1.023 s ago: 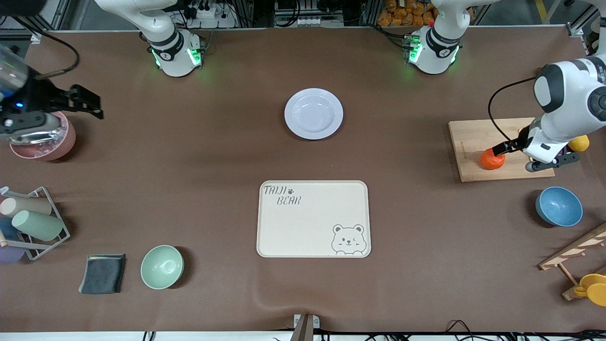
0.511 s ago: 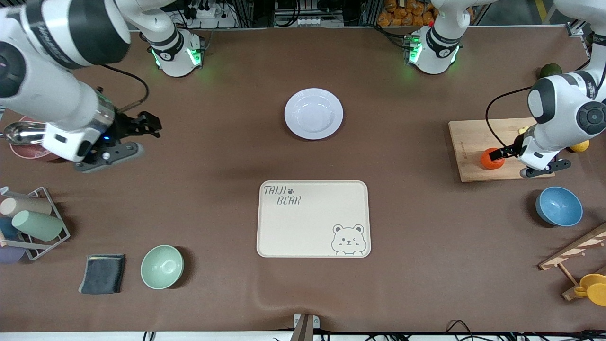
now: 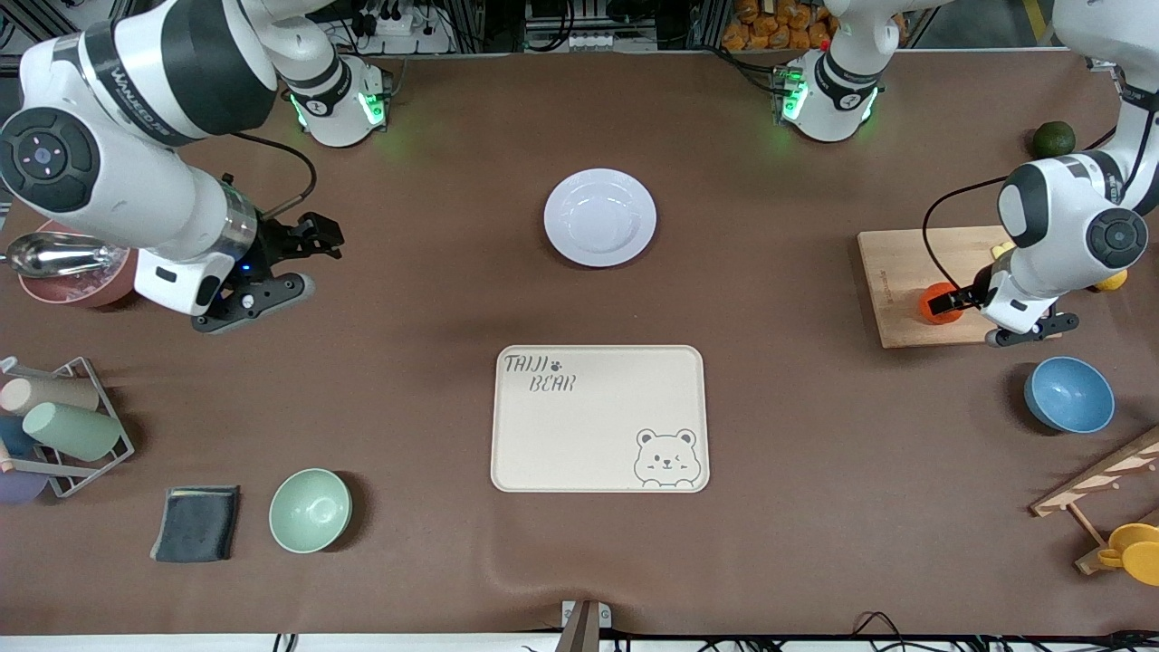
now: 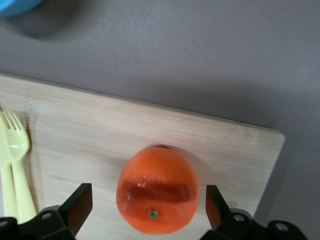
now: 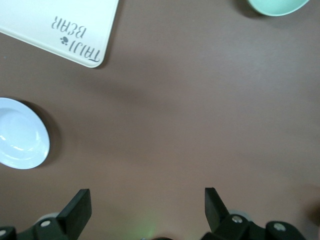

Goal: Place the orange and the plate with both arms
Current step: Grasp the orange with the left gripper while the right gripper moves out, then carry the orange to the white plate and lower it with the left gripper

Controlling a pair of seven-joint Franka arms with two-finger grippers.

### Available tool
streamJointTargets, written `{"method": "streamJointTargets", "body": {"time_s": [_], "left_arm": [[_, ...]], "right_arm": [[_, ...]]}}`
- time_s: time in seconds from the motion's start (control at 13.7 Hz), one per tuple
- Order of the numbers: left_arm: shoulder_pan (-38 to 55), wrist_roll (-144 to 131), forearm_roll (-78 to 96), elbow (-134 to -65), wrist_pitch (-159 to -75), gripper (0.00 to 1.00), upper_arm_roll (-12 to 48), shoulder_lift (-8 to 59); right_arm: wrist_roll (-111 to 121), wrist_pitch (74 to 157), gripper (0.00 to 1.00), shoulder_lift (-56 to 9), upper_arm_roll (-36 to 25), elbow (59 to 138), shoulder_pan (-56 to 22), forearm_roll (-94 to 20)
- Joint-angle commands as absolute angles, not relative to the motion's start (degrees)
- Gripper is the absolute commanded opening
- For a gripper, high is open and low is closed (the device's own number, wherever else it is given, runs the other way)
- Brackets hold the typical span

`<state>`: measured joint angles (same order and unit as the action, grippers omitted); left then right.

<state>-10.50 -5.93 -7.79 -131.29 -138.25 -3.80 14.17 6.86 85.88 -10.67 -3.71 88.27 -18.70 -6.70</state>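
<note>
While the small round orange fruit (image 4: 157,191) sits stem-end up on the bamboo cutting board (image 3: 905,272), the open left tool (image 4: 147,210) straddles it; the open right tool (image 3: 312,237) hovers at nine o'clock from the flat glossy white round plate (image 3: 599,217).

bare brown tabletop between plate (image 3: 599,217) and tray (image 3: 598,418), fork (image 4: 17,165) beside orange (image 4: 157,190)

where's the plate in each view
Front view: the plate lies on the table between the two arm bases, farther from the camera than the tray.
Left wrist view: not in it.
Right wrist view: at the picture's edge, apart from the tray's printed corner.
Shared landmark: the tray.
</note>
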Motion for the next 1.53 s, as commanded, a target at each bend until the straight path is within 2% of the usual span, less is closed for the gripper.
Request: {"method": "streamJointTargets", "body": {"time_s": [0.0,0.44,0.51,0.66,0.8,0.88,1.02,1.24,1.46], "left_arm": [[-11.43,-5.71,-8.61,-131.22,-140.27,1.00,-3.08,15.81],[-11.60,-5.71,-8.35,-131.22,-140.45,1.00,-2.99,17.58],[-11.51,-5.71,-8.35,-131.22,-140.45,0.97,-2.99,17.49],[-11.51,-5.80,-8.35,-131.22,-140.45,0.69,-2.99,17.75],[-11.60,-5.80,-8.35,-131.13,-140.45,0.50,-2.99,17.75],[-11.43,-5.63,-8.35,-130.96,-140.28,0.35,-2.99,17.58],[-11.08,-3.35,-8.35,-130.43,-139.66,0.21,-2.81,16.53],[-11.16,-2.99,-8.35,-130.25,-138.79,0.22,-0.80,12.41],[-10.99,-4.04,-8.26,-128.25,-133.09,0.22,4.02,8.80]], "right_arm": [[6.50,87.44,1.00,-11.25,-3.96,89.30,-18.63,-8.26],[6.50,88.33,1.00,-11.25,-4.13,90.70,-14.16,-14.85],[6.59,88.16,1.00,-10.99,-4.13,90.70,-13.63,-14.85],[6.59,88.50,1.00,-10.90,-4.22,90.53,-12.92,-14.85],[6.59,89.73,1.00,-11.42,-4.22,90.79,-12.13,-14.85],[6.59,89.74,1.00,-11.86,-4.22,90.88,-11.61,-14.77],[6.59,89.74,1.00,-12.92,-4.22,90.79,-9.94,-14.85],[6.59,87.37,1.00,-12.22,-4.22,90.62,-5.64,-14.85],[6.59,86.14,1.00,-12.30,-4.22,90.79,-2.90,-14.85]]}}
